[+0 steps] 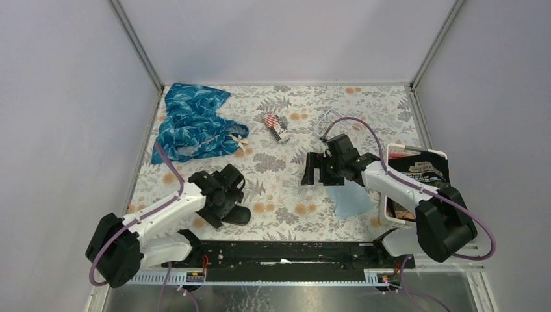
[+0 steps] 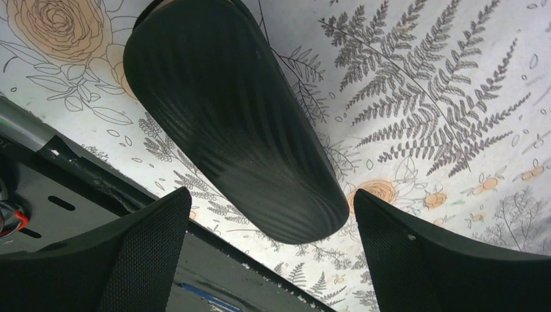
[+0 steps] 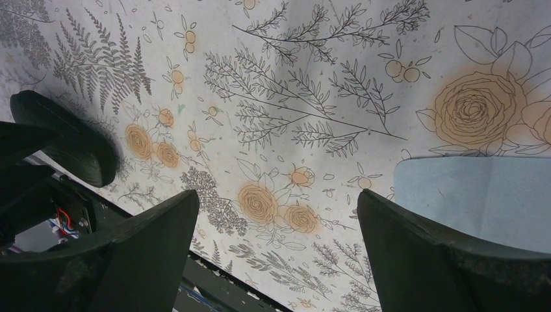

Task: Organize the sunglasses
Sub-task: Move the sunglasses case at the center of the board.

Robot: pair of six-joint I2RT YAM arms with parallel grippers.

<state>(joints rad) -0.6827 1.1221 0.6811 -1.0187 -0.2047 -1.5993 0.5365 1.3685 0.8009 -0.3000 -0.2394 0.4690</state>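
Observation:
No sunglasses show in any view. A closed black oval glasses case (image 1: 238, 215) lies on the floral tablecloth near the front edge. My left gripper (image 1: 224, 190) hovers just above it, open. In the left wrist view the case (image 2: 227, 117) reaches down between the spread fingers, and the left gripper (image 2: 269, 195) touches nothing. My right gripper (image 1: 316, 168) hangs open over bare cloth at centre right. In its wrist view the right gripper (image 3: 278, 194) has only the tablecloth between the fingers, and the case end (image 3: 65, 136) is at the far left.
A light blue cloth (image 1: 351, 198) lies flat under the right arm, also seen in the wrist view (image 3: 481, 195). A crumpled blue patterned cloth (image 1: 195, 123) sits at the back left. A small striped object (image 1: 276, 125) lies mid-back. A white bin (image 1: 416, 151) stands at the right.

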